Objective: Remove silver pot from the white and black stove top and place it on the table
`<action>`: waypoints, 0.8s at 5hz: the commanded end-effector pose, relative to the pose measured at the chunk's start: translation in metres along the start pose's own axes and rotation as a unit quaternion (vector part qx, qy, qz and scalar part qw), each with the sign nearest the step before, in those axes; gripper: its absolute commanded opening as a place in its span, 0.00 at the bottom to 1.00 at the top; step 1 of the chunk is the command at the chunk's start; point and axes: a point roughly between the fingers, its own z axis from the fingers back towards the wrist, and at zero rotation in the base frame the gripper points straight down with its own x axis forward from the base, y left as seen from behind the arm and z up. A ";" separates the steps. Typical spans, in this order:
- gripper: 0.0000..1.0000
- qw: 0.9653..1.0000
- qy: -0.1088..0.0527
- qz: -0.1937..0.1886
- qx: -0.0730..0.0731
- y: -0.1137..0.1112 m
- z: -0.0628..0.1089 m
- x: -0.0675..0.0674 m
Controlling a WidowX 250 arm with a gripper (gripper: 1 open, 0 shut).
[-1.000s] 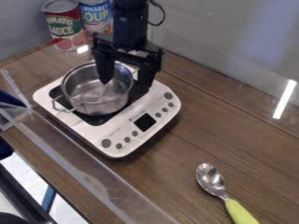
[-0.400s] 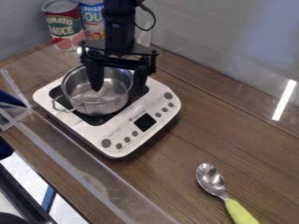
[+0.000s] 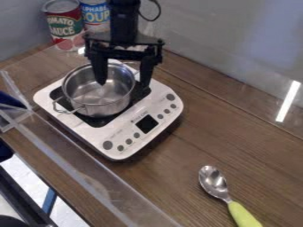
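The silver pot stands on the black plate of the white stove top, at the left of the brown wooden table. My gripper hangs open over the pot's far right rim. Its left finger reaches down over the pot's inside, while its right finger stands outside the rim on the right. Nothing is held between the fingers. The pot's far rim is partly hidden behind the left finger.
Two printed food cans stand at the back left behind the arm. A spoon with a yellow-green handle lies at the front right. Clear plastic edging runs along the table's front left side.
The gripper has shifted left and slightly back over the pot, staying open. The pot has not moved.
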 end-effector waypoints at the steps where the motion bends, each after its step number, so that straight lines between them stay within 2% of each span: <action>1: 1.00 1.000 -0.018 0.005 -0.008 0.000 -0.002 0.011; 4: 1.00 0.999 -0.013 0.046 -0.010 0.006 -0.033 0.025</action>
